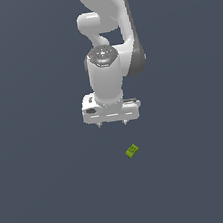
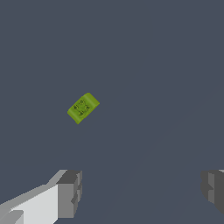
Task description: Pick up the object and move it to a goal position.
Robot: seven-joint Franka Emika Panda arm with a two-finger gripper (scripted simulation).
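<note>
The object [image 1: 132,151] is a tiny lime-green flat block lying on the dark grey floor, turned at an angle. The wrist view shows the object [image 2: 83,107] with faint darker markings on its top. My white gripper [image 1: 112,123] hangs above the floor, up and toward the exterior view's left of the block, not touching it. Its grey fingertips [image 2: 70,192] stand wide apart with nothing between them, so the gripper [image 2: 140,192] is open.
The white arm [image 1: 107,38] rises behind the gripper in the exterior view. A plain dark grey floor [image 1: 55,192] fills the rest of both views.
</note>
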